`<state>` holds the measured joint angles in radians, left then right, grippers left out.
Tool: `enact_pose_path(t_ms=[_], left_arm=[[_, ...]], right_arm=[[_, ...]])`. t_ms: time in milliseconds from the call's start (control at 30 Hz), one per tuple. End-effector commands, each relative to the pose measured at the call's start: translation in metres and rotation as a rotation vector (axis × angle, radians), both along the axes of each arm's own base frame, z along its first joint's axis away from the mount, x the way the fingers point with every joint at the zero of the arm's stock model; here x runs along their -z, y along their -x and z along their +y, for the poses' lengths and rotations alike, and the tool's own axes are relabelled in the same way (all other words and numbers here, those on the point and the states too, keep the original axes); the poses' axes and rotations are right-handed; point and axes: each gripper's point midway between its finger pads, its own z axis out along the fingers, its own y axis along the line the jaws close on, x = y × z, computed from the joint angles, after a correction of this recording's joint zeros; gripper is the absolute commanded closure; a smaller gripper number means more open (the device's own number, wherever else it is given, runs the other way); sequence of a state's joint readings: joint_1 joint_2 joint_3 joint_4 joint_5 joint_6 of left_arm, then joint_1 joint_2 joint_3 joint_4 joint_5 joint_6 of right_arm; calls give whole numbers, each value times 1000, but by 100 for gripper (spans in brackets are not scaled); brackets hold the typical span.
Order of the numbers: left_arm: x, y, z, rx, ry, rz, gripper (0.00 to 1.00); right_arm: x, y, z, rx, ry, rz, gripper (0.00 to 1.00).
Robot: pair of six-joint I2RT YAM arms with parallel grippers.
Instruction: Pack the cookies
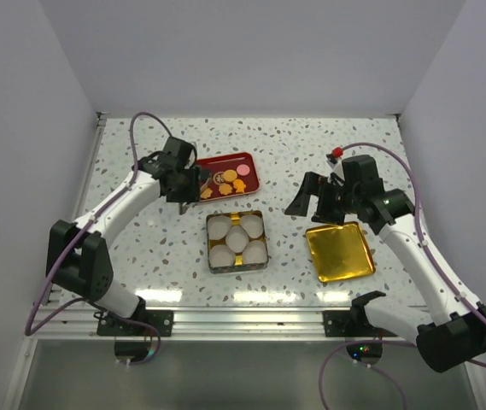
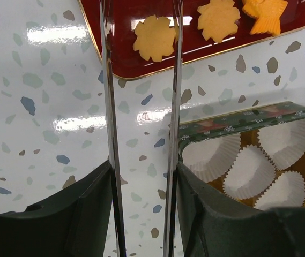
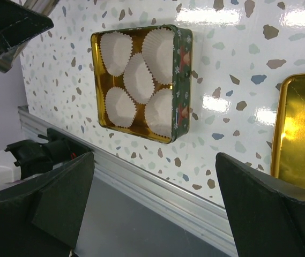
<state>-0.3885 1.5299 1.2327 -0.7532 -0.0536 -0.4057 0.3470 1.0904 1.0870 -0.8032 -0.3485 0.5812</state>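
The cookies (image 1: 228, 180) lie on a red tray (image 1: 247, 162) at the back; they are orange, yellow and pink. In the left wrist view two flower-shaped ones (image 2: 153, 38) and an orange one (image 2: 265, 15) show on the tray (image 2: 195, 45). My left gripper (image 1: 190, 192) (image 2: 143, 166) is shut on metal tongs (image 2: 108, 107). The tongs' blades stand apart and empty, reaching over the tray's near edge on either side of a flower cookie. My right gripper (image 1: 313, 205) (image 3: 155, 160) is open and empty, above the table right of the tin.
A square tin (image 1: 237, 213) (image 3: 183, 80) (image 2: 248, 122) with several empty white paper cups (image 1: 237, 239) stands mid-table, just in front of the tray. Its gold lid (image 1: 339, 250) (image 3: 302, 128) lies to its right. A metal rail (image 3: 157, 187) runs along the table's near edge.
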Motion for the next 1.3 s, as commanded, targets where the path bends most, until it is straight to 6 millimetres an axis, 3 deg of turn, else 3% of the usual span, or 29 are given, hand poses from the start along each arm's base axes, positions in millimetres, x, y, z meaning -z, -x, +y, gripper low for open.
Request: enact_pose_path(t_ms=[0, 400, 467, 600, 700, 967, 1133, 1267], left_arm=[[-15, -27, -8, -19, 19, -82, 48], [3, -45, -14, -20, -13, -33, 49], [3, -46, -13, -21, -19, -24, 51], [-2, -46, -14, -14, -14, -24, 66], [-18, -47, -16, -8, 3, -51, 71], [-104, -51, -19, 36, 45, -180, 70], [-131, -26, -18, 57, 99, -214, 71], [-137, 7, -37, 127, 177, -233, 71]], right_arm=[[-7, 0, -2, -16, 19, -32, 1], [-6, -3, 2, -27, 29, -34, 1], [-7, -5, 3, -28, 29, -38, 1], [-8, -6, 3, -29, 32, -45, 1], [-8, -6, 2, -31, 37, -46, 1], [-7, -6, 5, -37, 32, -46, 1], [-9, -8, 6, -38, 30, -51, 1], [-10, -10, 7, -35, 33, -55, 1]])
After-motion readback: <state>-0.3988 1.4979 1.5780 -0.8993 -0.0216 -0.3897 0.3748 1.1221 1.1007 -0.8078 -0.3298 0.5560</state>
